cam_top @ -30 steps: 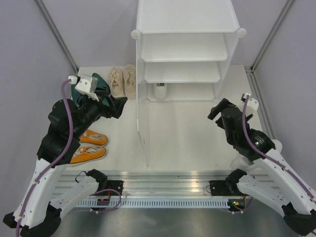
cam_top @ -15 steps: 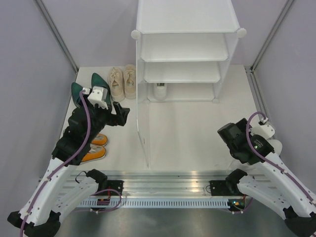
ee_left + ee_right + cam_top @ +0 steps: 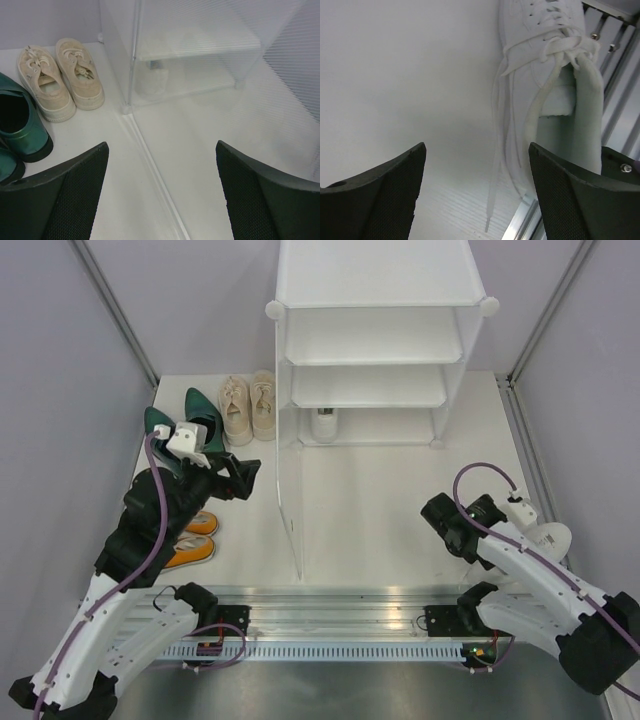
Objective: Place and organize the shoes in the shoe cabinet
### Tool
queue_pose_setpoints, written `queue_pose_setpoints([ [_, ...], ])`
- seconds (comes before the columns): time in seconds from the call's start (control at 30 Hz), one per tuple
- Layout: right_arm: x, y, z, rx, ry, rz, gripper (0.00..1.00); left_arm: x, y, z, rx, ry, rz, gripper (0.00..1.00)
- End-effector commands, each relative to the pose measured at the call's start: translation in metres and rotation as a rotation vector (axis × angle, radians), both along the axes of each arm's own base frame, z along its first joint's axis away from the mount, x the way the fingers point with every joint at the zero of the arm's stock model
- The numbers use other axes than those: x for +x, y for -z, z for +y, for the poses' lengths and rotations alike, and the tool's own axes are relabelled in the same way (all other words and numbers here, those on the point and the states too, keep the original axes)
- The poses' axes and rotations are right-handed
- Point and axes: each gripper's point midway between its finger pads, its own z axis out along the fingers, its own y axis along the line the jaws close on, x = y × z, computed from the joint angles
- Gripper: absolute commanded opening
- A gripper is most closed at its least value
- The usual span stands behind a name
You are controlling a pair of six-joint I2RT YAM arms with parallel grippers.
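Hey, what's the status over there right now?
Jaws open, empty: left gripper, right gripper. Beside right gripper: white sneaker, ungripped; second white sneaker in shoe cabinet. Outside, left: green heels, cream sneakers, orange sneakers. Between: side panel.

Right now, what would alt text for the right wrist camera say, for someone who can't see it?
A white sneaker lies near the edge of the white table, beside a metal rail, its loose laces trailing toward the camera. The right gripper hangs open near it, its two black fingers framing the bottom of the picture and holding nothing.
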Motion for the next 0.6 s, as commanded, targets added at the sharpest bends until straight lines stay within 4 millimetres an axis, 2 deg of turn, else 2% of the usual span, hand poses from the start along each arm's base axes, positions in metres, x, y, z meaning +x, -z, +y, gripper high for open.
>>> queue_pose_setpoints([
  [0.0, -0.014, 0.010, -0.020, -0.077, 0.070, 0.075, 0.87, -0.003, -0.014, -0.003, -0.049, 0.003, -0.039, 0.90],
  [0.23, -0.017, 0.017, -0.033, -0.081, 0.132, 0.125, 0.87, -0.010, -0.013, -0.015, -0.033, 0.053, -0.046, 0.90],
  [0.33, -0.008, 0.023, -0.032, -0.055, 0.114, 0.110, 0.91, -0.012, -0.013, -0.016, -0.027, 0.059, -0.051, 0.91],
  [0.4, -0.009, 0.034, -0.033, -0.040, 0.108, 0.151, 0.92, -0.013, -0.012, -0.018, -0.025, 0.065, -0.050, 0.91],
  [0.5, -0.001, 0.042, -0.025, 0.009, 0.092, 0.155, 0.93, -0.014, -0.012, -0.022, -0.024, 0.082, -0.047, 0.91],
  [0.53, 0.007, 0.048, -0.019, 0.045, 0.088, 0.132, 0.93, -0.014, -0.011, -0.022, -0.021, 0.084, -0.045, 0.91],
  [0.57, 0.002, 0.058, -0.020, 0.047, 0.089, 0.154, 0.93, -0.014, -0.011, -0.023, -0.021, 0.085, -0.045, 0.91],
])
